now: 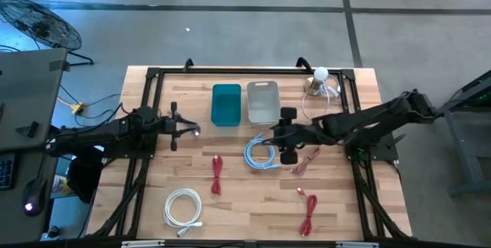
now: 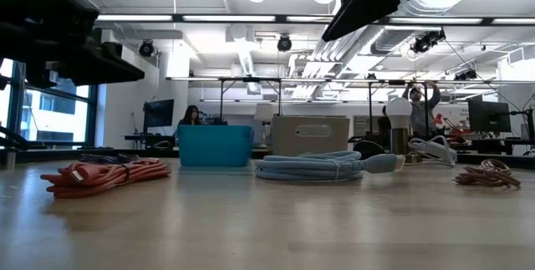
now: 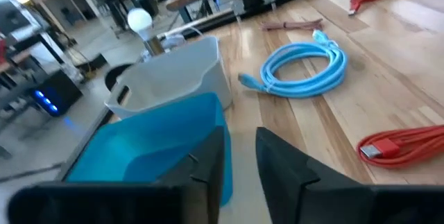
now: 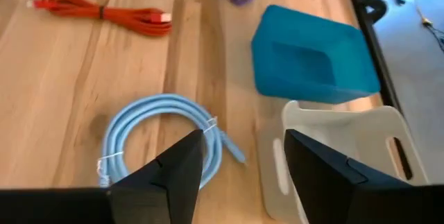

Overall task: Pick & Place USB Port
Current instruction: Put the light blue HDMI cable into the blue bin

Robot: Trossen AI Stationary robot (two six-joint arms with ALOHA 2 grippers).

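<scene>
Right gripper [image 1: 278, 134] open, empty, above coiled light-blue cable [image 1: 261, 154]; left gripper [image 1: 196, 127] part-open, empty

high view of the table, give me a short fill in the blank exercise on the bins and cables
1. The teal bin stands directly beside the ____ bin.
2. The coiled light blue cable lies just in front of the grey bin, under the ____ gripper.
3. The coiled ____ cable lies near the table's front edge on the left arm's side.
4. The number of red cables on the table is ____.

Missing words: grey; right; white; two
</scene>
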